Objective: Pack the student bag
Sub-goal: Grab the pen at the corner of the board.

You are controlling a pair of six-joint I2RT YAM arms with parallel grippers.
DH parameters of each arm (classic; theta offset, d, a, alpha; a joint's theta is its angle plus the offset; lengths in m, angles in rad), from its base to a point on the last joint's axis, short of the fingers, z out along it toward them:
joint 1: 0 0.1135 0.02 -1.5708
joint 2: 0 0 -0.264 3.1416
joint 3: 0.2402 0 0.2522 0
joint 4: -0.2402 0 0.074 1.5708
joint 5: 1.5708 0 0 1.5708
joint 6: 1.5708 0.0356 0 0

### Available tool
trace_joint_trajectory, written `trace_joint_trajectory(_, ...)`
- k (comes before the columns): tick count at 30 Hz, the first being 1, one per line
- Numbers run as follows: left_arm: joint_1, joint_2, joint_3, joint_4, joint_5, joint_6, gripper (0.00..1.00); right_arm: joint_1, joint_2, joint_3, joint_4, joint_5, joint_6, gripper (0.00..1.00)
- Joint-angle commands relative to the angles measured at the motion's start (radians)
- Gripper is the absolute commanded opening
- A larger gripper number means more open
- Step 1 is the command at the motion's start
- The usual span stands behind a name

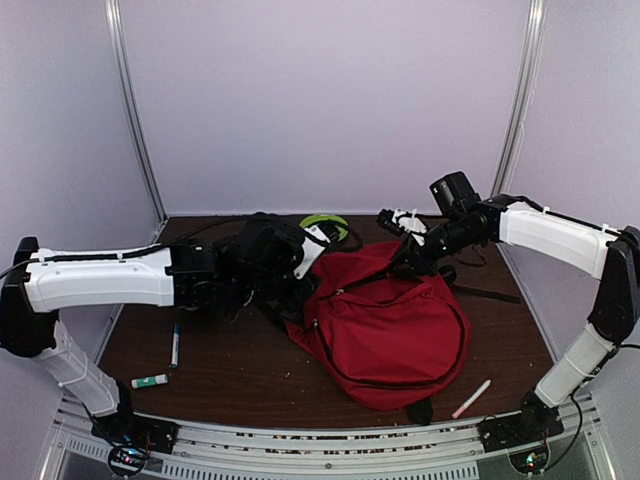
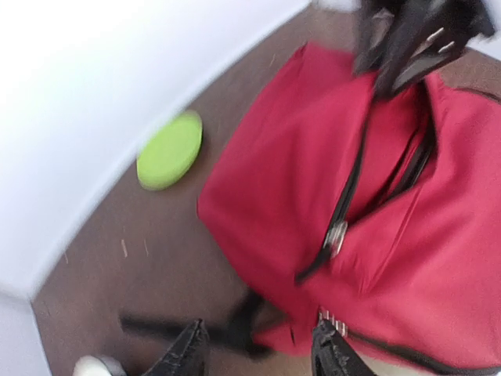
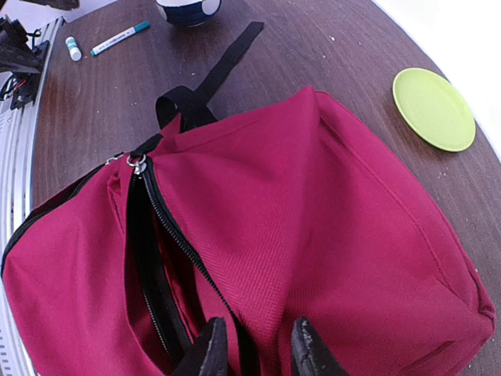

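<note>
Overhead, the red backpack (image 1: 395, 330) lies on the dark worktop (image 1: 230, 380), right of centre. The left arm (image 1: 100, 280) reaches to its upper left corner and the right arm (image 1: 550, 235) to its top edge. A lime-green plate (image 1: 325, 225) sits behind it, a teal marker (image 1: 175, 345) and a glue stick (image 1: 150, 381) lie to its left, and a pink pen (image 1: 471, 398) lies at the near right. From the left wrist, blurred, the left gripper (image 2: 258, 352) holds its jaws apart over a black strap (image 2: 243, 317) at the backpack's edge, gripping nothing. From the right wrist, the right gripper (image 3: 254, 348) has its jaws parted a little, astride the open black zipper (image 3: 176, 235).
</note>
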Motion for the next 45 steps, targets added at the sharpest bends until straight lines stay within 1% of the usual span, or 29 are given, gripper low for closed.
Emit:
trace_joint_trajectory(1, 0.049, -0.08, -0.06, -0.433, -0.067, -0.577, 0.46, -0.001, -0.037, 0.003, -0.038, -0.046, -0.014, 0.33)
trace_joint_trajectory(2, 0.073, -0.1, -0.09, -0.489, -0.033, -0.665, 0.46, -0.001, -0.041, 0.002, -0.043, -0.048, -0.014, 0.35)
trace_joint_trajectory(4, 0.137, -0.146, -0.168, -0.562, 0.043, -0.788, 0.45, -0.002, -0.05, 0.002, -0.051, -0.048, -0.015, 0.39)
trace_joint_trajectory(6, 0.223, -0.21, -0.246, -0.608, 0.093, -0.855, 0.44, -0.002, -0.061, -0.002, -0.056, -0.049, -0.014, 0.41)
trace_joint_trajectory(8, 0.299, -0.272, -0.317, -0.625, 0.122, -0.885, 0.43, -0.002, -0.073, -0.007, -0.056, -0.047, -0.017, 0.42)
trace_joint_trajectory(11, 0.438, -0.337, -0.403, -0.628, 0.182, -0.883, 0.43, -0.002, -0.086, -0.016, -0.053, -0.041, -0.02, 0.43)
trace_joint_trajectory(13, 0.525, -0.342, -0.443, -0.612, 0.237, -0.842, 0.44, -0.002, -0.09, -0.022, -0.049, -0.037, -0.023, 0.43)
trace_joint_trajectory(16, 0.645, -0.297, -0.482, -0.586, 0.329, -0.774, 0.44, -0.002, -0.09, -0.023, -0.053, -0.037, -0.027, 0.44)
trace_joint_trajectory(20, 0.753, -0.227, -0.515, -0.521, 0.426, -0.689, 0.4, -0.003, -0.104, -0.03, -0.054, -0.036, -0.03, 0.44)
trace_joint_trajectory(23, 0.801, -0.169, -0.519, -0.492, 0.436, -0.642, 0.38, -0.004, -0.117, -0.037, -0.053, -0.036, -0.03, 0.44)
trace_joint_trajectory(26, 0.83, -0.121, -0.519, -0.47, 0.435, -0.625, 0.32, -0.005, -0.122, -0.037, -0.055, -0.037, -0.03, 0.45)
trace_joint_trajectory(30, 0.859, -0.075, -0.524, -0.445, 0.445, -0.611, 0.31, -0.005, -0.125, -0.038, -0.058, -0.04, -0.03, 0.45)
trace_joint_trajectory(33, 0.885, -0.048, -0.544, -0.412, 0.467, -0.606, 0.28, -0.005, -0.126, -0.037, -0.06, -0.042, -0.03, 0.45)
trace_joint_trajectory(37, 0.892, -0.007, -0.548, -0.389, 0.491, -0.597, 0.18, -0.005, -0.127, -0.038, -0.062, -0.043, -0.032, 0.45)
trace_joint_trajectory(41, 0.891, -0.015, -0.556, -0.377, 0.53, -0.604, 0.04, -0.006, -0.127, -0.038, -0.064, -0.042, -0.033, 0.45)
trace_joint_trajectory(43, 0.891, -0.045, -0.566, -0.385, 0.537, -0.612, 0.0, -0.008, -0.129, -0.037, -0.064, -0.041, -0.034, 0.45)
trace_joint_trajectory(45, 0.889, -0.094, -0.578, -0.403, 0.545, -0.625, 0.0, -0.011, -0.128, -0.037, -0.067, -0.047, -0.029, 0.45)
